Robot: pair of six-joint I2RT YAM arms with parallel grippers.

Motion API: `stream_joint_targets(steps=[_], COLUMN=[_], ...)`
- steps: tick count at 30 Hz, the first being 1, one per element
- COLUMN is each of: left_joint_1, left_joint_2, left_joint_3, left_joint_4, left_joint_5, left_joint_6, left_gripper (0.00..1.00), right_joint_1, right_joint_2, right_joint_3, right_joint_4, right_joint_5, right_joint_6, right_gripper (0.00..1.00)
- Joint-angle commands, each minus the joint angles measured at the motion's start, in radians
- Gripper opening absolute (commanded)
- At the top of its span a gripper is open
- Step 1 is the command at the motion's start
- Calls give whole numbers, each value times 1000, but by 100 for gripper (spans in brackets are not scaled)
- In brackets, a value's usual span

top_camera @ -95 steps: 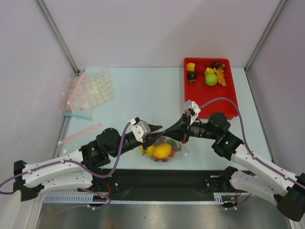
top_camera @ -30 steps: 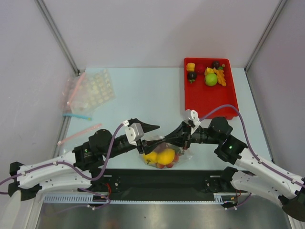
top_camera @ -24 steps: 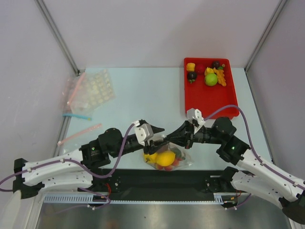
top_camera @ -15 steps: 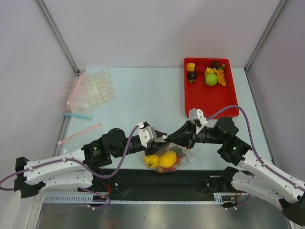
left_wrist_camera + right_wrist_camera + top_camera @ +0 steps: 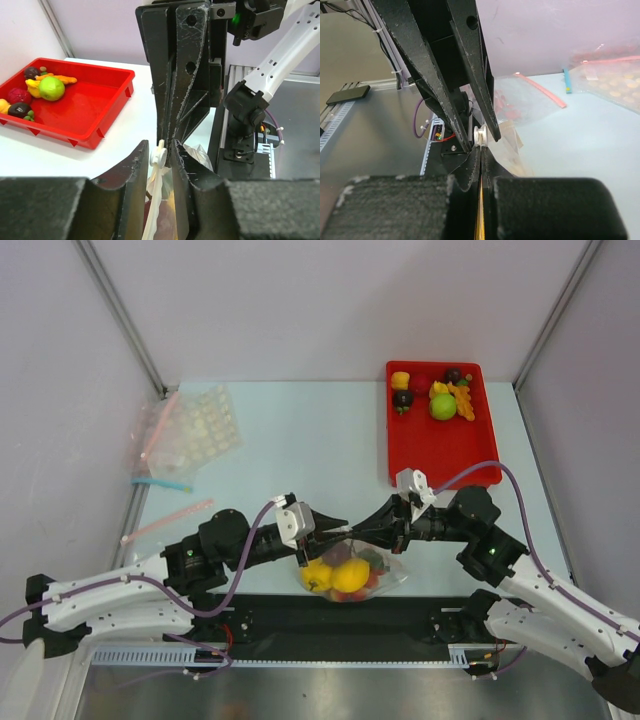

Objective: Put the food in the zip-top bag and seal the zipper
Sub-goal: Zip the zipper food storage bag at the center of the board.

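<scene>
Pinching the zipper [image 5: 159,157] flat, the right gripper [image 5: 481,154] holds the zip-top bag [image 5: 385,570], yellow and red food [image 5: 349,576] inside, well apart from the red tray [image 5: 440,445] on its near-left side. The left gripper [image 5: 338,529] straddles the same rim, its jaws narrow with slim gaps showing.

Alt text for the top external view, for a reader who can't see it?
Seen from above, the left arm and right arm meet at the top edge of a clear zip-top bag holding yellow and red toy food near the front edge of the table. More toy food sits in a red tray at back right.
</scene>
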Motion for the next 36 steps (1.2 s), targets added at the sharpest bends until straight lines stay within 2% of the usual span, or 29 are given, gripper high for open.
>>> stream_joint_targets(steps=[1, 5, 7, 10, 11, 14, 15, 16, 21, 30, 36], left_joint_1=[-2, -2, -2, -2, -2, -4, -2, -2, -4, -4, -2], left_joint_2=[18, 18, 18, 22, 24, 18, 9, 4, -10, -19, -22], left_joint_3=[39, 40, 40, 44, 44, 37, 36, 33, 27, 25, 25], left_joint_4=[7, 5, 4, 2, 2, 7, 11, 13, 21, 21, 22], left_joint_5=[33, 39, 41, 43, 40, 35, 29, 27, 23, 16, 15], left_joint_6=[-7, -7, -6, -6, -6, -9, -11, -11, -17, -23, -27], left_gripper=[30, 32, 27, 9, 0, 0, 0, 0, 0, 0, 0], right_joint_1=[0, 0, 0, 0, 0, 0, 0, 0, 1, 5, 23], right_joint_2=[-23, -29, -35, -40, -40, -38, -38, -35, -29, 0, 26], right_joint_3=[20, 16, 15, 12, 10, 10, 10, 9, -2, 0, 18], right_joint_4=[59, 64, 65, 73, 74, 71, 70, 68, 70, 65, 38], right_joint_5=[-20, -28, -28, -32, -32, -32, -31, -31, -28, -35, -75], right_joint_6=[-9, -6, -6, -4, -4, -9, -13, -21, -41, -63, -87], right_gripper=[0, 0, 0, 0, 0, 2, 7, 17, 33, 34, 45])
